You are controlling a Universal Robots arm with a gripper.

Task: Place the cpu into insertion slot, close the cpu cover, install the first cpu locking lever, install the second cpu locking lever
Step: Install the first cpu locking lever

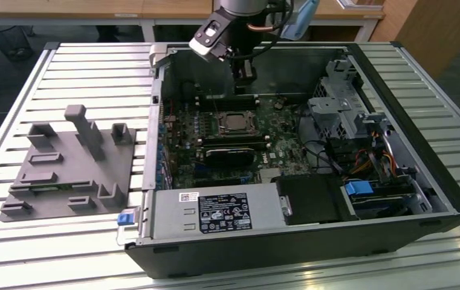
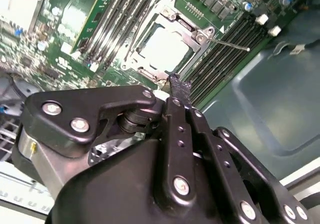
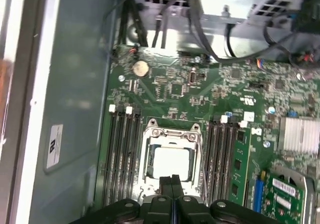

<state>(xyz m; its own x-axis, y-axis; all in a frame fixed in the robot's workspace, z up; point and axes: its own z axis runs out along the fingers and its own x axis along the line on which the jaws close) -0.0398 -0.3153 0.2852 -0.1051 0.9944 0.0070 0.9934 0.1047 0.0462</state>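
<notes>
First wrist view showed the fingers (image 3: 167, 185) pressed together and empty, just beside the socket (image 3: 149, 159). The chip (image 3: 172, 163) sat inside it under the closed cover (image 3: 172, 132). In the second wrist view a thin lever (image 2: 230, 44) looked unlatched; it likely needed a slow, steady push, kept clear of the board.

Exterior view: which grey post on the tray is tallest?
The slim post in the middle of the grey tray; it rises well above the shorter blocks around it.

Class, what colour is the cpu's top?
Pale silver-beige; the cpu shows best in the first wrist view.
</notes>
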